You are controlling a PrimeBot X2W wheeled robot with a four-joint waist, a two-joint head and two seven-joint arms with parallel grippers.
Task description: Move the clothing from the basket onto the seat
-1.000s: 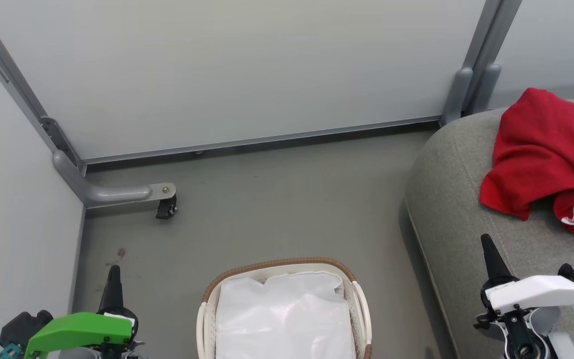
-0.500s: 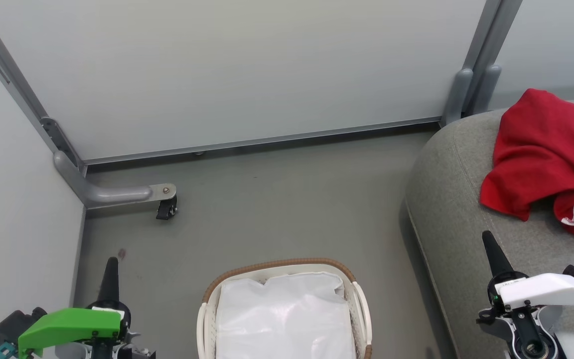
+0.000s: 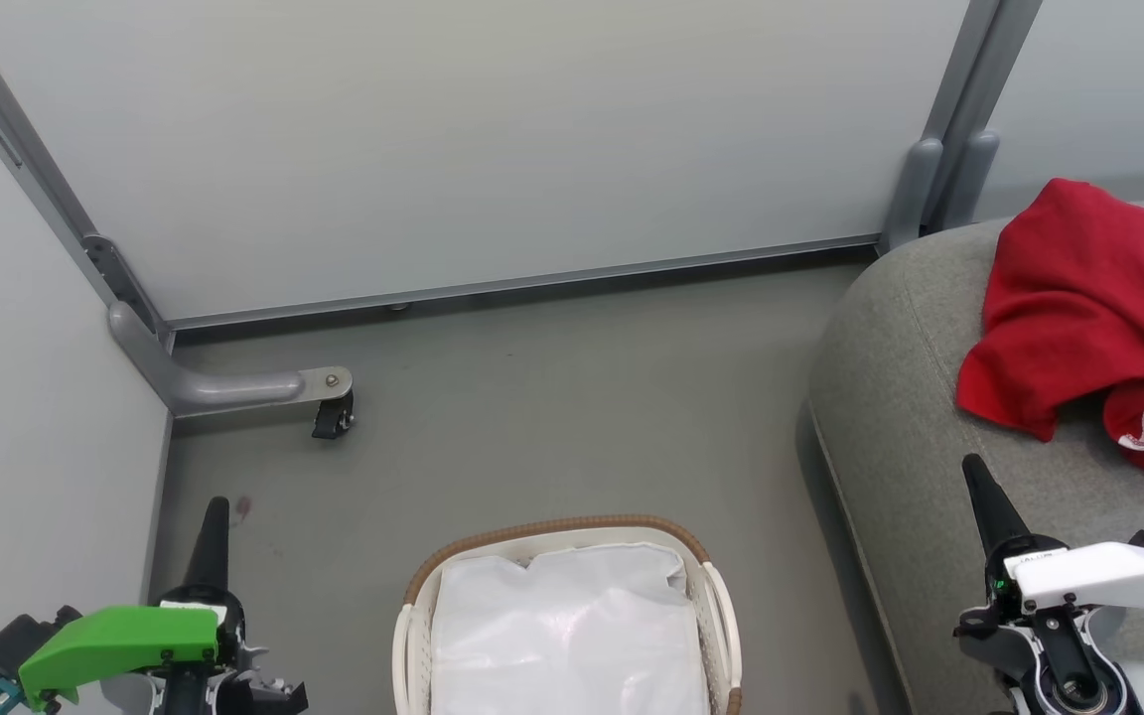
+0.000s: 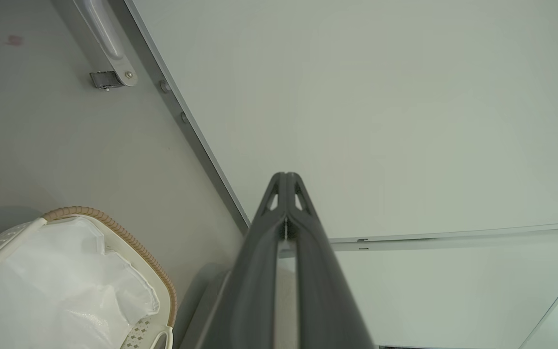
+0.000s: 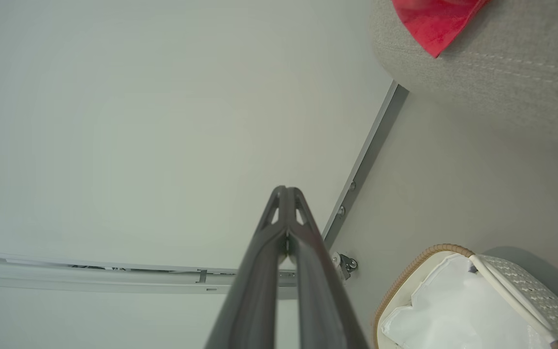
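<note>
We log this as a lab test booth rather than a home: plain pale partition panels (image 3: 493,139) in grey metal frames, a grey support foot on a small black caster (image 3: 244,384), a smooth grey floor (image 3: 552,397), and a staged grey fabric sofa cushion (image 3: 890,427).

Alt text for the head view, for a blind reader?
A red garment lies on a grey seat at right; a white-lined basket stands on the floor at bottom centre. The left pincer and right pincer, both shut, point up from the lower corners.
</note>
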